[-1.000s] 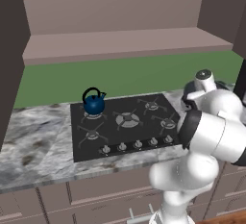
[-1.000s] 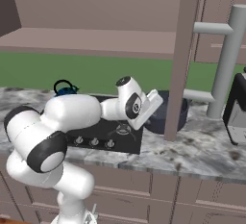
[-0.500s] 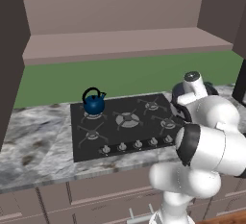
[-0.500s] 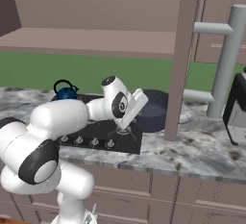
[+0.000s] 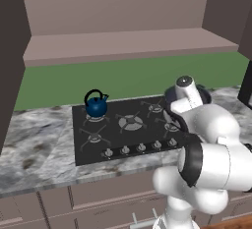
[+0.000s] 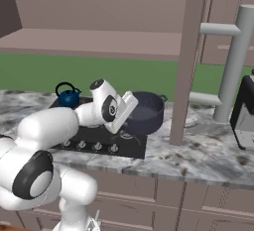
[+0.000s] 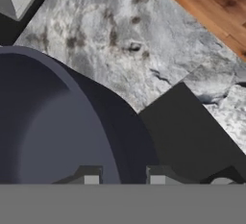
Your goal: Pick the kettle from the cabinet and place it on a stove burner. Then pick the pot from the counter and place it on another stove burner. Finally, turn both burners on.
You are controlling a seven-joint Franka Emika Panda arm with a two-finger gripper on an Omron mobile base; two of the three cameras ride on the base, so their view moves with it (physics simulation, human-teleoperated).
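Leftward since before, the end effector [image 7: 121,180] pinches the pot's [image 7: 57,122] rim, narrowly parted

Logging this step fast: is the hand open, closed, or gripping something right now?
Hand: closed on the thick rim of the wide dark navy-grey pot, one fingertip inside the wall, one outside.

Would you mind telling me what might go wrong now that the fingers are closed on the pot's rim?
1. The fingers pinch only one side of the pot rim, so it may tilt or slip.
2. The kettle already stands on a back burner; the pot must land on another grate.
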